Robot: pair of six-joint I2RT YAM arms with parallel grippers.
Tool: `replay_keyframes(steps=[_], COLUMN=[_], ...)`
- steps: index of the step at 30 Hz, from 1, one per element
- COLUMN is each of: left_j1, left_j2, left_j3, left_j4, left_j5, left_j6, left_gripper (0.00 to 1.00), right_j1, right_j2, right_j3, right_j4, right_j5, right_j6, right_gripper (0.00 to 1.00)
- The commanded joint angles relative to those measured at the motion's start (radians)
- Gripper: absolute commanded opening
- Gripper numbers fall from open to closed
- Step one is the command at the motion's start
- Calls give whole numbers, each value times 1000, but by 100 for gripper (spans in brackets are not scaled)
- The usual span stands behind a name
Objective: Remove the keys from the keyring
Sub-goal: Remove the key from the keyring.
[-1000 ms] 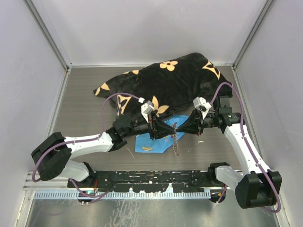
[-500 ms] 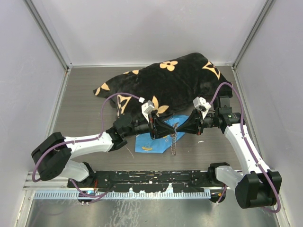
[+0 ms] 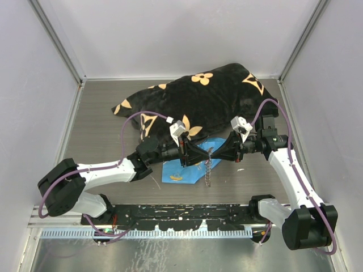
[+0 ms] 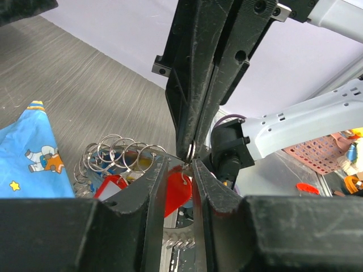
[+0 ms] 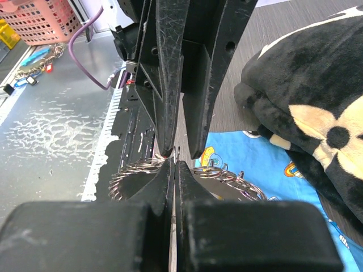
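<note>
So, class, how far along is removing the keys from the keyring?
Done: no key can be seen loose on the blue cloth. In hand: the right claw is shut on the keyring, held above the cloth; the left claw straddles a red key, grip unclear. Left: the red key looks attached; any others cannot be seen.

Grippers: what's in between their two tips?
The keyring, a dangling string of silvery rings, between the left gripper and the right gripper; the top view shows it.
</note>
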Motion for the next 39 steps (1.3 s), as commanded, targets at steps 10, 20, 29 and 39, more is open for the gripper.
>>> replay_keyframes(steps=[10, 20, 29, 39], left_j1=[-3, -2, -3, -2], left_j2=[-27, -10, 4, 8], left_j3=[42, 57, 65, 54], left_j4=[25, 51, 50, 50], left_j5=[-5, 17, 30, 35], left_j6=[20, 7, 6, 9], left_gripper=[25, 24, 21, 21], right_j1=[7, 9, 11, 11], right_j2=[-9, -8, -6, -7], right_j3=[23, 20, 20, 21], right_j4=[6, 9, 10, 8], right_j5=[-114, -114, -114, -114], right_j6=[-8, -9, -9, -8], right_gripper=[1, 1, 1, 1])
